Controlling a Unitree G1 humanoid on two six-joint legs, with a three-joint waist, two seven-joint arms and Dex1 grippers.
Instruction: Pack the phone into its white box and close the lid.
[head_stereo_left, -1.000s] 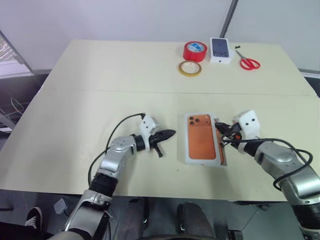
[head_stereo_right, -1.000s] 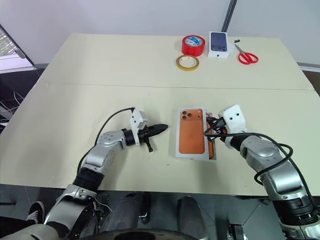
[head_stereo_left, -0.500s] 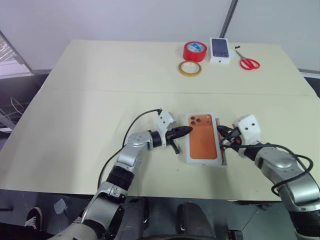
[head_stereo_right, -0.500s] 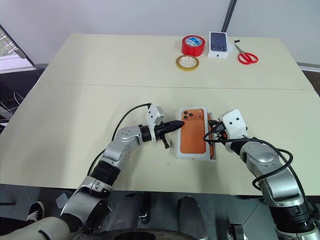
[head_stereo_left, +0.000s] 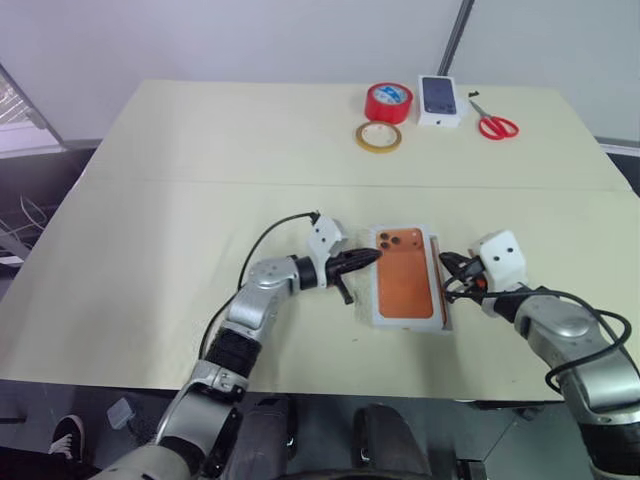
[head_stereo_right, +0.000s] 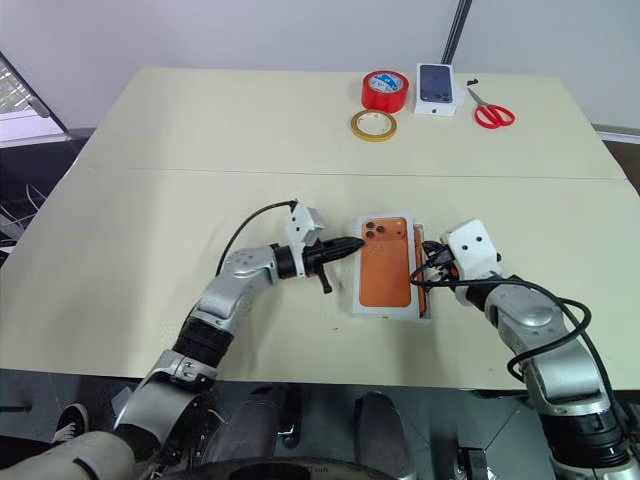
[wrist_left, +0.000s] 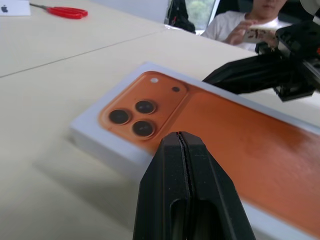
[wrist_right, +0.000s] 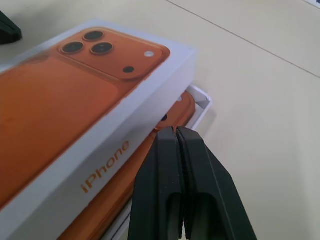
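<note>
Status: the phone lies in the white box, on the near half of the surface, right of centre. The lid, its top printed with an orange phone picture, sits over them but is shifted toward the robot's left, so a strip of phone and tray rim shows along its right edge. By my reading the phone step is done and the closing is not: the lid looks neither squared up nor pressed home.

Left tool: fingers clenched on nothing, tip at the lid's left edge near the printed camera corner; whether it is actually touching, I cannot tell. Right tool: also clenched and empty, just beside the exposed strip on the right side.

Left to do, as I judge it: slide the lid to the right until it lines up over the tray, then push it down.

Surface: pale beige, two panels meeting in a seam across the middle. At the far edge, well apart from the work: a red tape roll, a yellowish tape ring, a small white carton with a dark phone picture, and red scissors.

Room: grey-white wall behind; a dark slanted pole right of centre. In the left wrist view a seated person in a white shirt is visible beyond the surface.
</note>
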